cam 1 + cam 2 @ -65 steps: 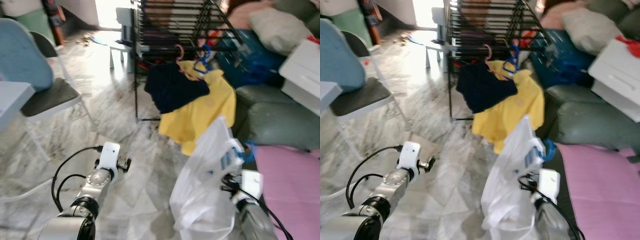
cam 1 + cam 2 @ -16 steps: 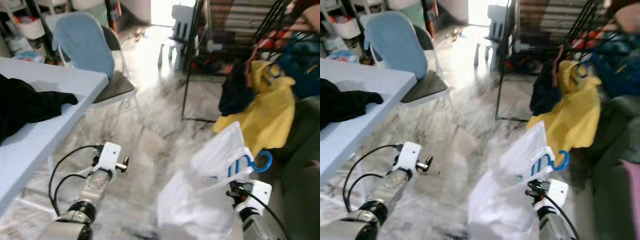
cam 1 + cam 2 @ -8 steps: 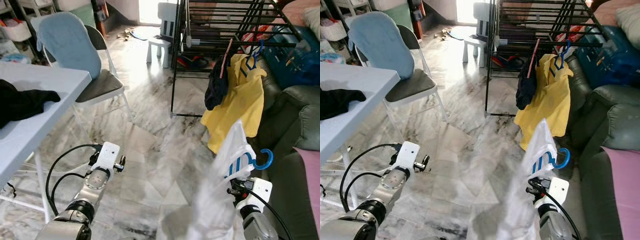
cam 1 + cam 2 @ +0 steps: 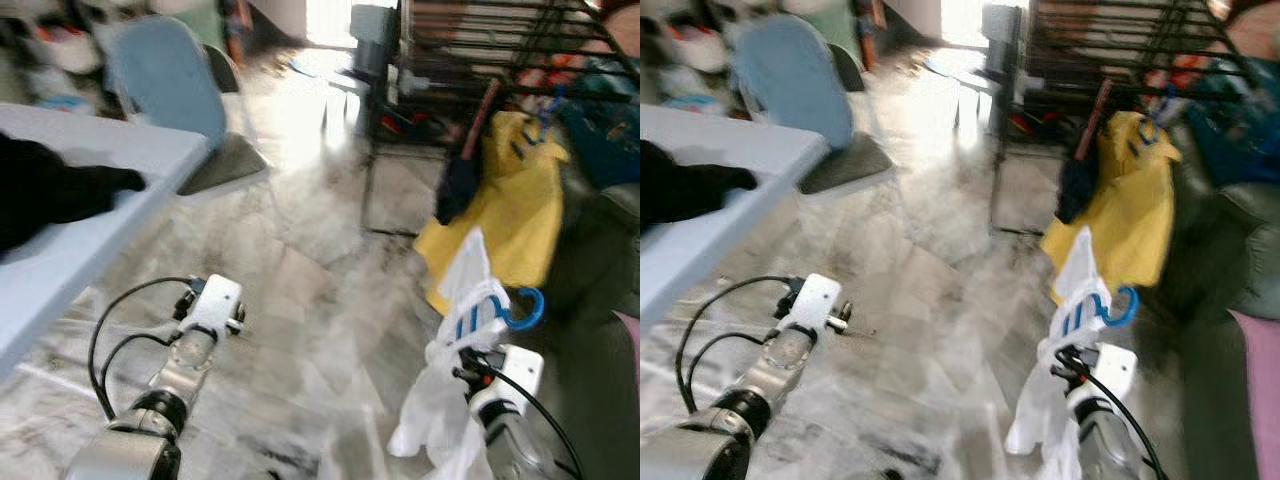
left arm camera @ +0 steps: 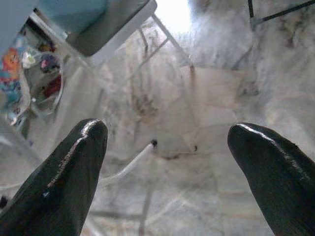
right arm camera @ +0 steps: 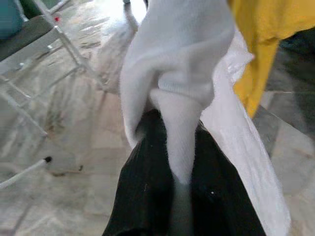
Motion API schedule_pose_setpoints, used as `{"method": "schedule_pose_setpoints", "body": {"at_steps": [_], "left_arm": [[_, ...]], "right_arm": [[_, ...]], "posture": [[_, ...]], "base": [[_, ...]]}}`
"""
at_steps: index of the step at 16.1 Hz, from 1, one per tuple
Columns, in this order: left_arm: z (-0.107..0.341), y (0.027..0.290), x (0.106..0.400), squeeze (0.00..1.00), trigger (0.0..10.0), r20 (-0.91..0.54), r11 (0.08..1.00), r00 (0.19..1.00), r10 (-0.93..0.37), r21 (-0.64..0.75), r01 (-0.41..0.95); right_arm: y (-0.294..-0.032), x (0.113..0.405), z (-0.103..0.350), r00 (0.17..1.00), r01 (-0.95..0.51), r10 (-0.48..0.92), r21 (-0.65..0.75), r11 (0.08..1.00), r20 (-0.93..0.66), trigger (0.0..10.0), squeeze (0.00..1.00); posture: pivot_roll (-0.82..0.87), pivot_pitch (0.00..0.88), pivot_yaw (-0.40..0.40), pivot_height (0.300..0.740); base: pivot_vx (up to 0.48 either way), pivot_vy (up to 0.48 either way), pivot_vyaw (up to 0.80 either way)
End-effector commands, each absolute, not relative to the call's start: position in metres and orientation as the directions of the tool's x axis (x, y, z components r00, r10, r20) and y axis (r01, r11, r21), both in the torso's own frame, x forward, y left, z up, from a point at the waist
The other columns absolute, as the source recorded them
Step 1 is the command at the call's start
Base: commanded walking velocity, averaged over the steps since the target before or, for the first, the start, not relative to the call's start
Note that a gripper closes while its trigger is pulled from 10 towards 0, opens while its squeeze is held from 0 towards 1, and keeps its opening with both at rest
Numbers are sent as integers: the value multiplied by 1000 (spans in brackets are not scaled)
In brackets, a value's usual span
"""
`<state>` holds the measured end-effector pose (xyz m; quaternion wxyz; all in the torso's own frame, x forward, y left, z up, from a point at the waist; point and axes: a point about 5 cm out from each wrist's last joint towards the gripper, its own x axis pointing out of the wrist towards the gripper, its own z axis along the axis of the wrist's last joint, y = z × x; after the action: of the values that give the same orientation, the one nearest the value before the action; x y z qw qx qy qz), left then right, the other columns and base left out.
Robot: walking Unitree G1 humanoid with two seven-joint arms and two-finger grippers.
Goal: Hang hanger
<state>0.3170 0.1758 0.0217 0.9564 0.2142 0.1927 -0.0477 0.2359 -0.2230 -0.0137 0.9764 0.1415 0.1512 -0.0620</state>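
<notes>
We are mid-carry, our right tool (image 6: 183, 162) pinching the white garment (image 4: 460, 400) on its blue hanger (image 4: 520, 310), left tool (image 5: 167, 162) spread; next we must reach the drying rack (image 4: 500, 50).

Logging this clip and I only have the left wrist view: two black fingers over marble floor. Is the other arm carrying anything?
Observer: Yes. The right gripper is shut on a white garment on a blue hanger.
Operator: Where would it hang?
Observer: A black drying rack stands ahead to the right, with a yellow shirt and a dark garment hanging on it.
Operator: Anything to the left?
Observer: A table with black clothing on it.
</notes>
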Motion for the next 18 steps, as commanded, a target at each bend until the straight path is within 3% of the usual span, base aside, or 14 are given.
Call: {"method": "schedule_pose_setpoints", "body": {"at_steps": [1, 3, 5, 11, 16, 18], "left_arm": [[19, 172, 316, 0, 10000, -420, 911, 906, -52, 351, 215], [9, 174, 308, 0, 10000, -486, 915, 869, -92, 304, 266], [-18, 193, 280, 0, 10000, -636, 942, 769, -66, 214, 258], [-43, 215, 243, 0, 10000, -747, 956, 662, -55, 151, 250], [-47, 207, 242, 0, 10000, -760, 952, 649, -12, 190, 241], [-47, 209, 243, 0, 10000, -767, 979, 638, 62, 173, 112]], "right_arm": [[-227, 240, -10, 950, 178, -99, 256, 950, -295, 10000, 0], [-237, 237, -14, 927, 254, -173, 219, 942, -332, 10000, 0], [-256, 222, -27, 848, 397, -290, 170, 902, -443, 10000, 0], [-281, 171, -54, 681, 638, -457, 158, 754, -572, 10000, 0], [-270, 161, -68, 694, 520, -245, 236, 821, -677, 10000, 0], [-269, 163, -69, 678, 478, -202, 214, 852, -707, 10000, 0]], "posture": [[29, 0, -7, 740], [36, 0, -10, 740], [39, 0, -16, 740], [22, 0, -20, 740], [13, 0, -29, 740], [12, 0, -40, 740]], "base": [[0, 0, 0], [0, 0, 0], [0, 0, 0], [0, 0, 0], [0, 0, 0], [0, 0, 0]]}}
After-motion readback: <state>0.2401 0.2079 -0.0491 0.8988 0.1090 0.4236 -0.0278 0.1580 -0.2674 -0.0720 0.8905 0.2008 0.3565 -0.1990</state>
